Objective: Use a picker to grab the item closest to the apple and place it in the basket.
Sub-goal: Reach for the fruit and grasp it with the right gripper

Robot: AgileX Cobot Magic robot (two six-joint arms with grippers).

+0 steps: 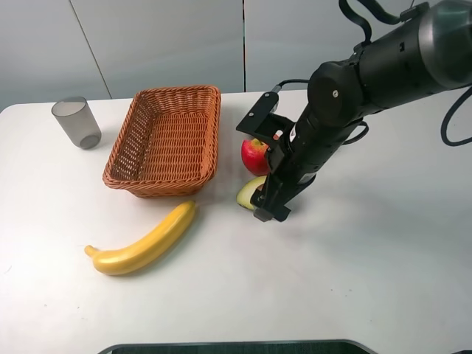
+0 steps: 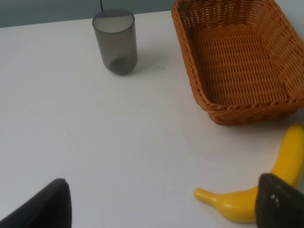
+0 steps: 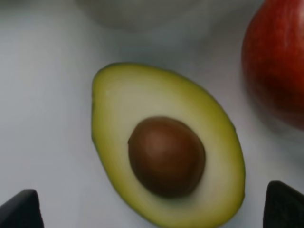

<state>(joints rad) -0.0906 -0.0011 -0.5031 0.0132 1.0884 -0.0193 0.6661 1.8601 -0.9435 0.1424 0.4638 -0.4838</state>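
Exterior high, avocado (image 1: 246, 193) mostly hidden by R end effector (image 1: 269, 205), apple (image 1: 254, 155) partly

the basket (image 1: 166, 140) is rough woven wicker, cup (image 1: 76, 122) smoky see-through plastic, apple (image 1: 253, 155) glossy, banana (image 1: 147, 242) smooth, tabletop (image 1: 369, 258) matt white.

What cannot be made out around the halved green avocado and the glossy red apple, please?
Exterior high: the halved green avocado is mostly hidden under the black right gripper; only a pale edge shows.
Exterior high: the glossy red apple is partly covered by the black arm.
Right wrist: the apple is blurred and cut off by the edge.
Left gripper: only its fingertips show, left wrist view.
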